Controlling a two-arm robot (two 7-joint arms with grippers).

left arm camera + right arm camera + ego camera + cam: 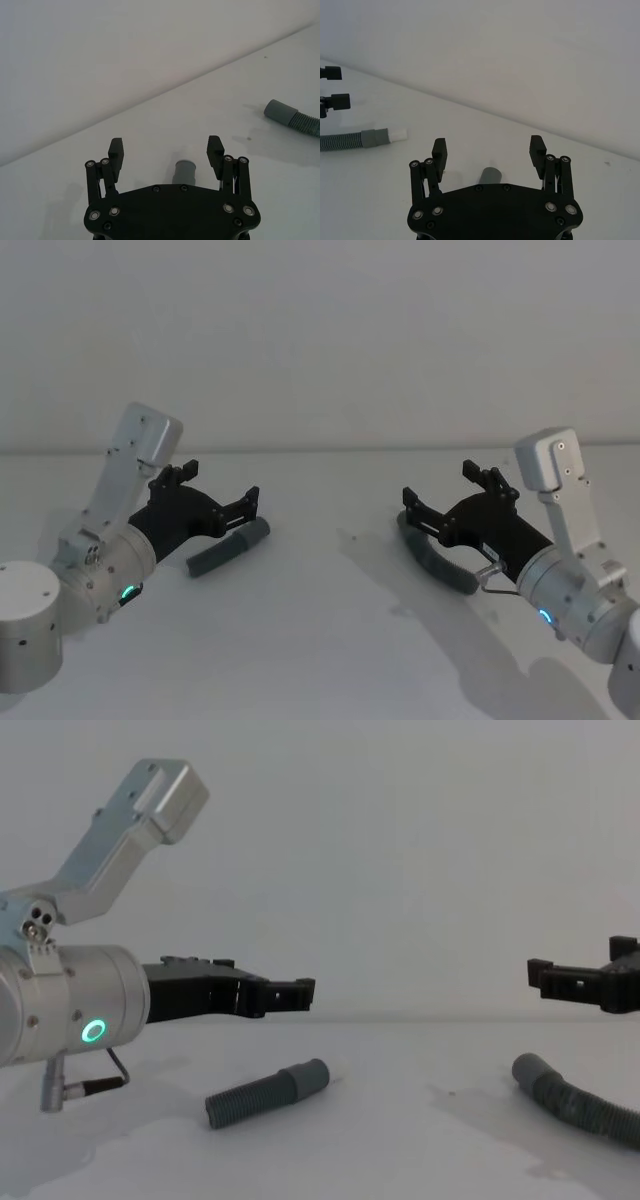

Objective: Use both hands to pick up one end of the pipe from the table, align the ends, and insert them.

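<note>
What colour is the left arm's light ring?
Green light ring, clearest in the chest view.

Two dark grey ribbed hose pieces, a short hose point(228, 551) and a longer hose point(435, 558), have smooth mid-grey cuffs point(305, 1078). One cuff ends in a white tip point(397, 134). The table point(320, 650) is plain matte white. The left gripper point(218, 485) and right gripper point(438, 484) are black. The left arm point(70, 995) is silver, with a green ring light point(93, 1031).

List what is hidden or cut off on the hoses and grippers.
- Longer hose: partly hidden under the right gripper in the head view; cut by the right edge in the chest view.
- Short hose: ribbed body hidden behind the left gripper in the left wrist view.
- Right gripper: cut by the chest view's right edge.
</note>
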